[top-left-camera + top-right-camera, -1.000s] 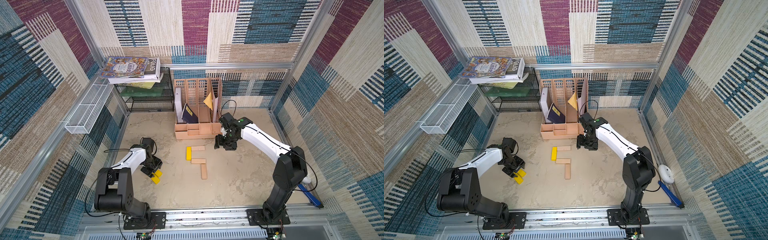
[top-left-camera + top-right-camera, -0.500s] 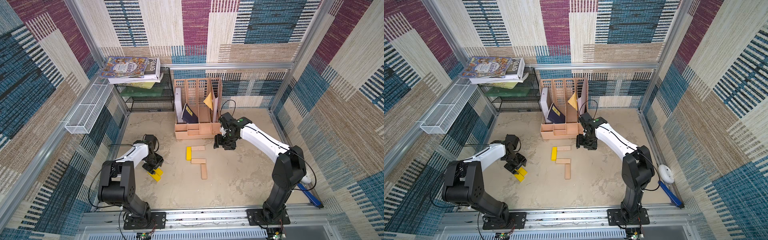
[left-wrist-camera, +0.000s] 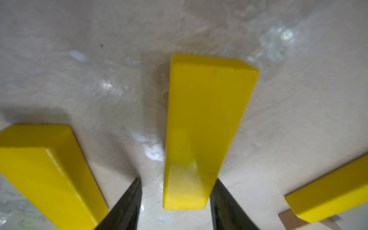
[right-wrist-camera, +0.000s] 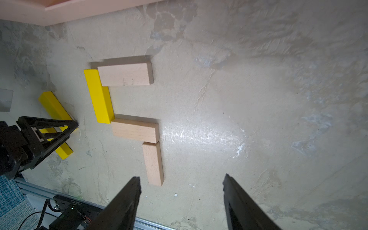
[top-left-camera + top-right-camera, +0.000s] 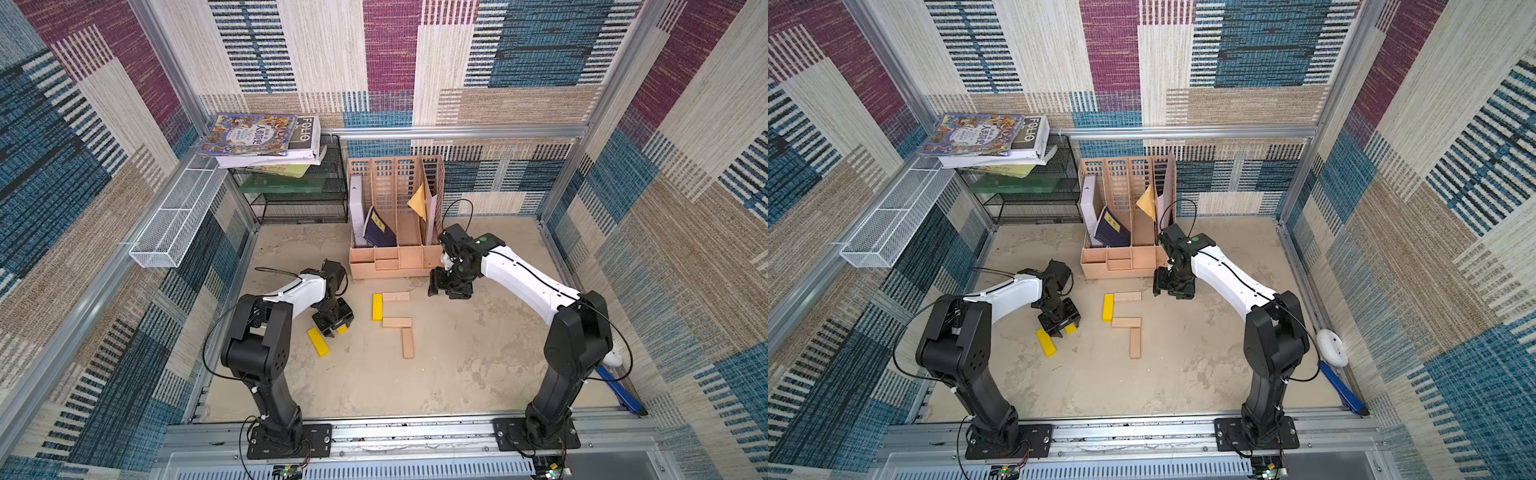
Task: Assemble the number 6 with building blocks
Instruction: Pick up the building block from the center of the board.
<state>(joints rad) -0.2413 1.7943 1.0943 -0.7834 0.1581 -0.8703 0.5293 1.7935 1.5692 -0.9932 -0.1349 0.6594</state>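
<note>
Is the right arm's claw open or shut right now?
Open: the right claw has its two black fingers wide apart with nothing between them.

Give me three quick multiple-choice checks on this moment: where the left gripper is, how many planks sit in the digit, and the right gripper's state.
1. Where is the left gripper?
A. Lifted clear, away from every plank.
B. Down at the loose yellow planks, apart from the unfinished number 6.
C. Over the laid part of the digit.

2. How many planks are laid in the digit?
A. Two.
B. Six.
C. Four.

3. The right gripper is:
A. Open and empty.
B. Shut on a yellow plank.
C. Shut on a wood plank.

Key:
1 B: its fingers flank one loose yellow plank.
2 C: one yellow plank and three wood planks adjoin.
3 A: the right wrist view shows only bare table between its fingers.
</note>
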